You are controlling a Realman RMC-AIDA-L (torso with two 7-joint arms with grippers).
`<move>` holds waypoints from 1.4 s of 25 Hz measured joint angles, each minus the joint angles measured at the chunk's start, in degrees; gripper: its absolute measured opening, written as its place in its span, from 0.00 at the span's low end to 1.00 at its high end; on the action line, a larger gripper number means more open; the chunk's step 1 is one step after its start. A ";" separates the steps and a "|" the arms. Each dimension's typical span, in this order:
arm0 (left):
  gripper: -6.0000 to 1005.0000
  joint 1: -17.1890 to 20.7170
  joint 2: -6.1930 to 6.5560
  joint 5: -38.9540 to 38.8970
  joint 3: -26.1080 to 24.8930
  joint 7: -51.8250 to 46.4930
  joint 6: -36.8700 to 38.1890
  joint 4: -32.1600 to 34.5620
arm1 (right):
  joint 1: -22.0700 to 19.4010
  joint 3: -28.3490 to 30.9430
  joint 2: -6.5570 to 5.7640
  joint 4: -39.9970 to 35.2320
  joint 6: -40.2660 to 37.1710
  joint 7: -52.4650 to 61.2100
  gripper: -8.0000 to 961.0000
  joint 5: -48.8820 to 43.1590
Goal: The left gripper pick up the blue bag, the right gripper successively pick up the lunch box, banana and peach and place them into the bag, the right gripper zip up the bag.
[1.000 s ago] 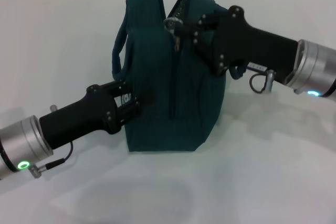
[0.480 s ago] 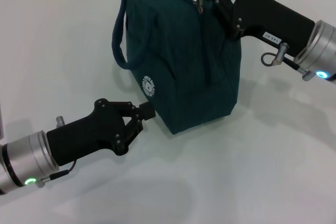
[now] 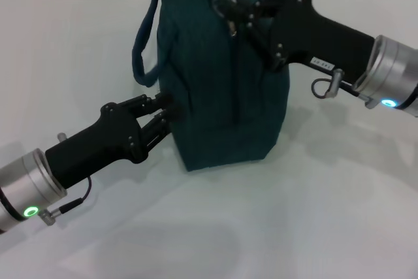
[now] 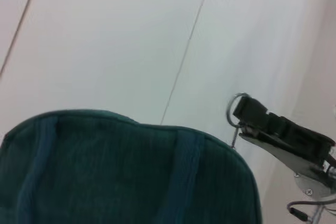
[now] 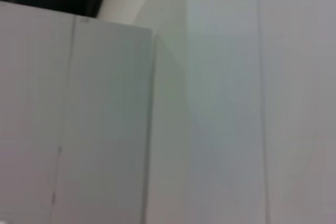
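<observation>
Black left gripper: reaches in from the table's near left corner, fingers against the lower left side of the bag; whether they pinch the fabric cannot be told. Teal-blue fabric bag: upright on the white table, toward its far edge, carry strap looping off its left side. Black right gripper: at the bag's top, clenched on the metal zipper pull.
</observation>
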 joint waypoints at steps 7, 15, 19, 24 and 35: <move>0.39 0.09 0.02 0.63 0.30 -0.91 1.32 -0.08 | 2.42 -1.41 0.13 -0.07 -0.16 -0.24 0.02 -2.32; 0.67 -0.20 -0.30 0.59 0.31 -0.68 -1.29 -0.18 | 2.69 -1.97 0.30 -0.07 -0.71 0.03 0.02 -2.49; 0.78 -0.84 -0.36 0.21 0.26 -0.81 -2.25 -0.55 | 2.24 -2.00 0.29 -0.07 -1.36 0.11 0.02 -2.49; 0.83 -1.02 -0.38 -0.02 0.02 0.08 -2.93 -0.74 | 1.78 -2.01 0.28 0.25 -1.39 0.12 0.02 -2.49; 0.42 -1.11 -0.38 -0.11 0.00 1.90 -3.10 -0.79 | 1.13 -2.02 0.28 0.66 -0.77 0.09 0.02 -2.46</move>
